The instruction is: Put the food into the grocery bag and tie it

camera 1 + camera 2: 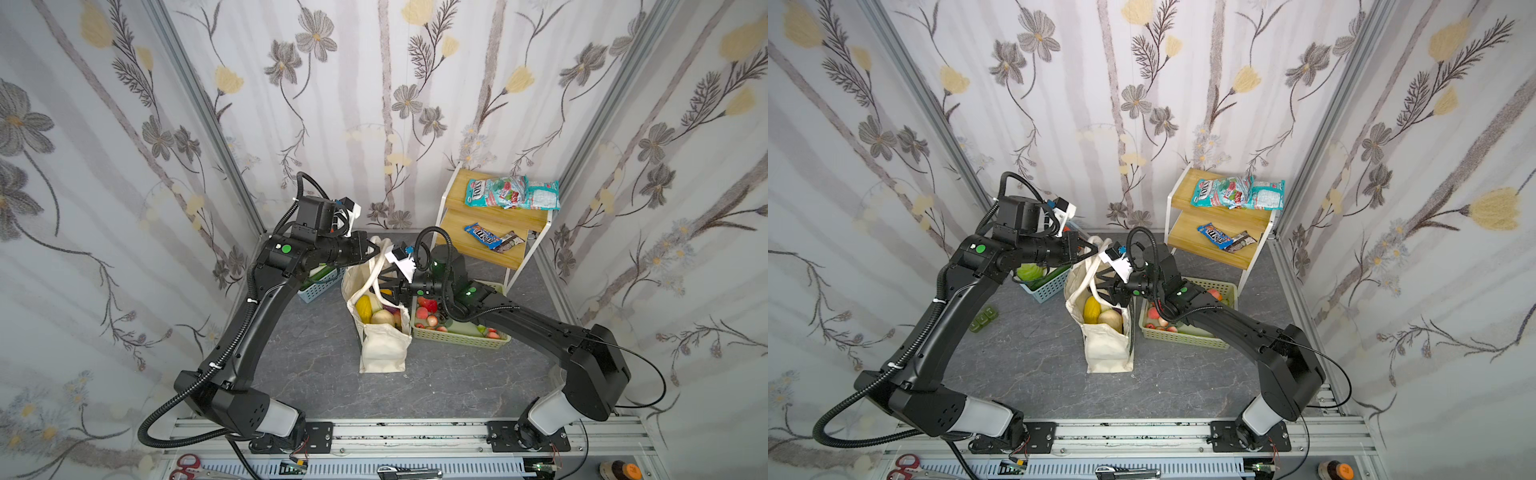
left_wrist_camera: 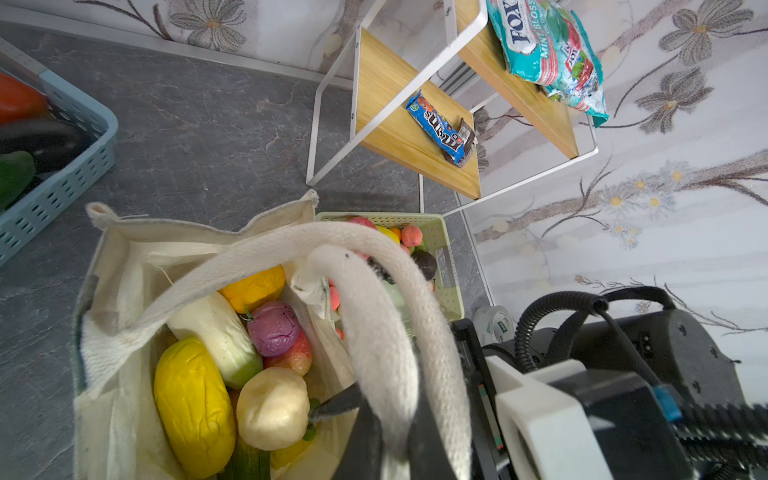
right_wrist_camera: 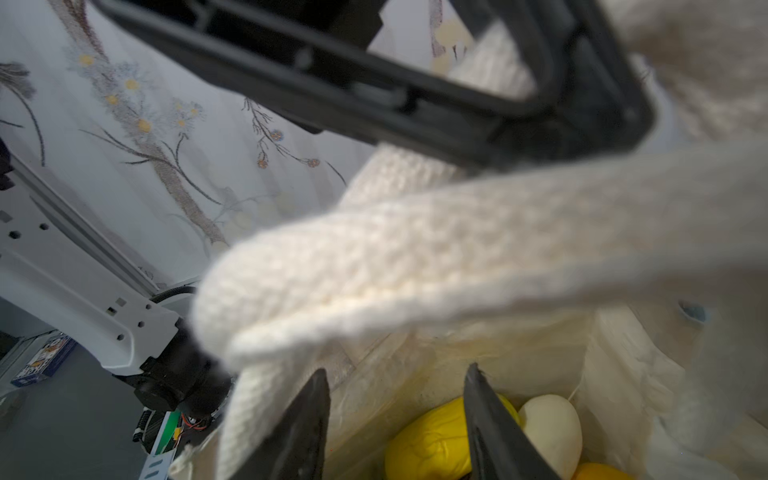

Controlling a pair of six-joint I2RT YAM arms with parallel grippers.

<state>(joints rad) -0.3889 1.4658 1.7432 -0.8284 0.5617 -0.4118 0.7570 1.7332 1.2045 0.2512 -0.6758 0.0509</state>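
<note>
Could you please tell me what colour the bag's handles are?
The handles are plain cream, seen best in the left wrist view.

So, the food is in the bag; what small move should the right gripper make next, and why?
Probably ease the open right gripper onto the loose handle lying just ahead and close; the left gripper is shut on the other handle, so tying needs both.

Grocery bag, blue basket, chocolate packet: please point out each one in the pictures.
grocery bag [image 1: 384, 351]: in a top view, on its plain outer pocket.
blue basket [image 2: 62, 187]: left wrist view, on its perforated side wall.
chocolate packet [image 2: 436, 124]: left wrist view, on the blue wrapper's middle.
</note>
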